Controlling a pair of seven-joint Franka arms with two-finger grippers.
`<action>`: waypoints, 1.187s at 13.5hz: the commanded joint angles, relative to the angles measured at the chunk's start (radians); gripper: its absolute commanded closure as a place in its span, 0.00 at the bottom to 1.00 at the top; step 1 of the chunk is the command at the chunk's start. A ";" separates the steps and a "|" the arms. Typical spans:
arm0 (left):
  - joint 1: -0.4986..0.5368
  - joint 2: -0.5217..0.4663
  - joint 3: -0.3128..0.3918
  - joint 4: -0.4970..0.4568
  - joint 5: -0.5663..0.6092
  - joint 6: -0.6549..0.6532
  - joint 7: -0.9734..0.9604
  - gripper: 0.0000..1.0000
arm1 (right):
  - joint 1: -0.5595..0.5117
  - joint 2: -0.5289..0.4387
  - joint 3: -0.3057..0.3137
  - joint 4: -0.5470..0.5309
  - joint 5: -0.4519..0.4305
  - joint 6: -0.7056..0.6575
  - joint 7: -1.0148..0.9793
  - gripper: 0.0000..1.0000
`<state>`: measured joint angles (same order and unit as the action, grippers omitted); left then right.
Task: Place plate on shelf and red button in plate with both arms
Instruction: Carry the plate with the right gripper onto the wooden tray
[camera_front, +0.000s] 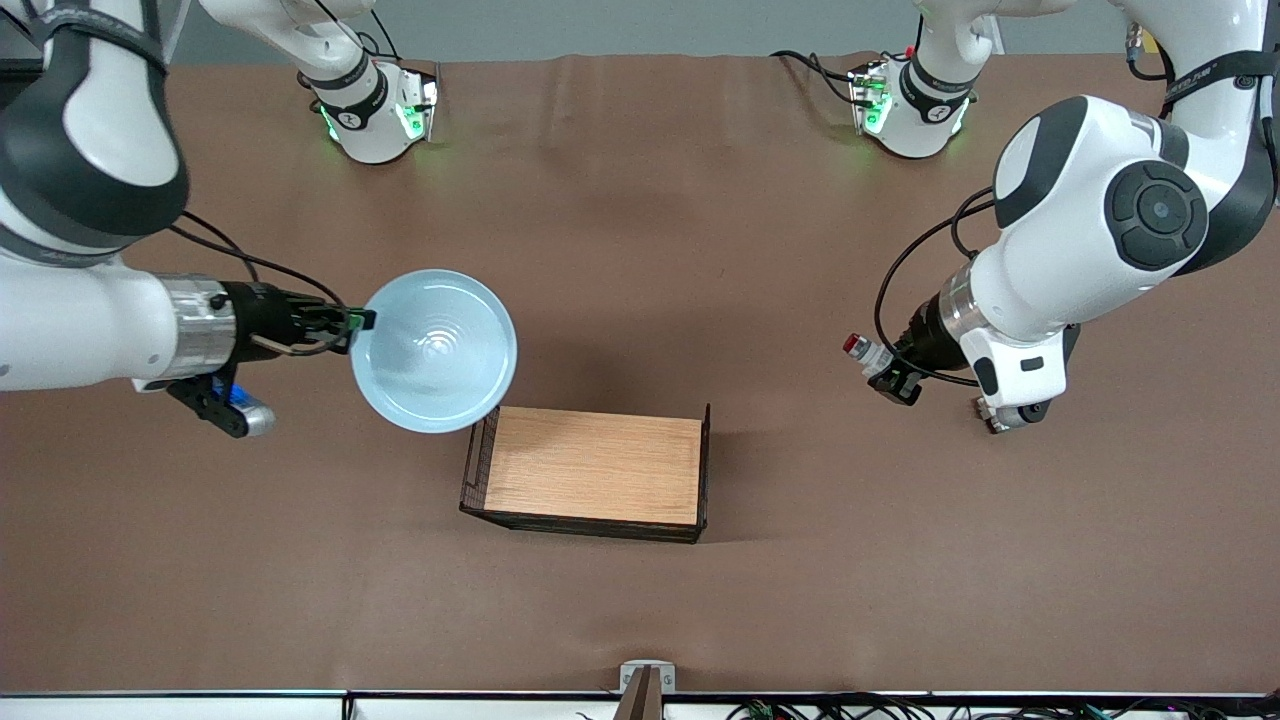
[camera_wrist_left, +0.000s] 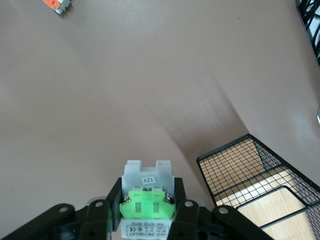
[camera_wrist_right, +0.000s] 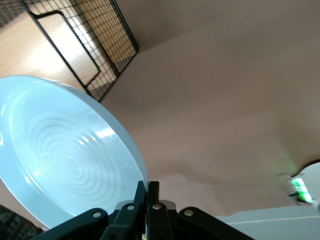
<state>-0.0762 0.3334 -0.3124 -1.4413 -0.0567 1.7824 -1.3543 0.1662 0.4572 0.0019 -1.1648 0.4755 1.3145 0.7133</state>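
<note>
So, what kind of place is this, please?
Probably a robot test bench: two arms at a table covered in brown cloth, holding a plate and a red button, with a wire basket between.

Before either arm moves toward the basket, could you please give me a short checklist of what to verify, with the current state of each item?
1. Right gripper shut on the rim of the plate: ok.
2. Plate up in the air, tilted, partly over the corner of the basket at the right arm's end: ok.
3. Left gripper shut on the red button: ok; the left wrist view shows its green patch between the fingers.
4. Red button over bare table, toward the left arm's end of the basket: ok.
5. Basket's wooden floor free of other things: ok.
6. How firmly the plate's rim is held: cannot tell.
</note>
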 joint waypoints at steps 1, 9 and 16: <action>0.006 -0.001 -0.005 0.018 -0.014 -0.021 -0.019 1.00 | 0.036 0.006 -0.019 0.008 0.026 0.053 0.070 1.00; -0.017 0.003 -0.050 0.127 -0.040 -0.090 -0.201 1.00 | 0.335 -0.017 -0.203 -0.199 0.070 0.397 0.213 1.00; -0.046 0.010 -0.050 0.133 -0.043 -0.074 -0.258 1.00 | 0.449 -0.083 -0.247 -0.386 0.121 0.687 0.346 1.00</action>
<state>-0.1117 0.3360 -0.3626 -1.3325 -0.0827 1.7119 -1.5741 0.5703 0.4432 -0.2242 -1.4398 0.5732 1.9145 1.0253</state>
